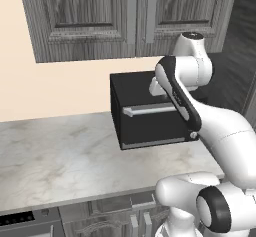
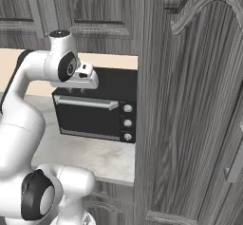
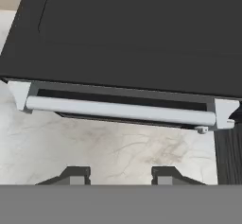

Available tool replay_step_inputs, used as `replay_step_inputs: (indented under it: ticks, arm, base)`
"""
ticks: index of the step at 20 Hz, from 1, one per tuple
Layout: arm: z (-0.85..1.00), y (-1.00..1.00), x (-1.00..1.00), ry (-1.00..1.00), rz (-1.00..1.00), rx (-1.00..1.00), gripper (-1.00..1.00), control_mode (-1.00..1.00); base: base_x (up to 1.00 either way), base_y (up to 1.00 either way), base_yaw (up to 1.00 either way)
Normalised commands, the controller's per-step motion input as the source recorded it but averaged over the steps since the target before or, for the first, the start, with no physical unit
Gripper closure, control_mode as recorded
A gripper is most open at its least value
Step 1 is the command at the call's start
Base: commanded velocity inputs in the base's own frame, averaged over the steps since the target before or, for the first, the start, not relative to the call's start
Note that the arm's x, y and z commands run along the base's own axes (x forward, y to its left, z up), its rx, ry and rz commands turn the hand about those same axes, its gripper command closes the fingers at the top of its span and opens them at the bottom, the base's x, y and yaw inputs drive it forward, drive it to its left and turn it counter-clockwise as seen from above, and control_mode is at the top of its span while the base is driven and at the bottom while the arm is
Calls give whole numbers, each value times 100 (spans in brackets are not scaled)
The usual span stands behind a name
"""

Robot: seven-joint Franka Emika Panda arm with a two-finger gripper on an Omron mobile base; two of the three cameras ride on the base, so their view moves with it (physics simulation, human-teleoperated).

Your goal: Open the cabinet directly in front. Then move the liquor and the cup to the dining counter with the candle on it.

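While our white arm hangs folded over the light grey marble counter (image 1: 60, 156), we hold the two-finger gripper (image 3: 120, 175) pointed down at the black toaster-oven box (image 2: 95, 107), whose long silver bar handle (image 3: 118, 109) runs across the hand view just beyond our fingertips (image 3: 75, 175). Those two dark tips stand apart with bare marble between them, and nothing sits in the gap, so we carry nothing.

We judge this a waiting or approach posture, not a grip: the hand is low and in front of the oven, while the thing we actually need, the dark grey wood-grain wall cabinet (image 1: 125, 16), hangs above it with both raised-panel doors looking closed in the left base view. We can make out its bar handles there. From the right base view a tall dark grey wood-grain panel (image 2: 190, 115) stands close on our right, which likely explains why the arm is tucked left of it.

Since the doors hide the shelves, we judge the first step not yet done; the hand must rise clear of the oven toward the cabinet doors.
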Motion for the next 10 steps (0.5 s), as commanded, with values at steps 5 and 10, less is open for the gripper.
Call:
replay_step_inputs:
  ticks: [5, 10]
  arm:
    - [1, 3, -7, -9, 0, 1, -100, -100]
    - [15, 13, -12, -24, 0, 3, -100, -100]
  base:
    - [0, 0, 0]
    - [0, 0, 0]
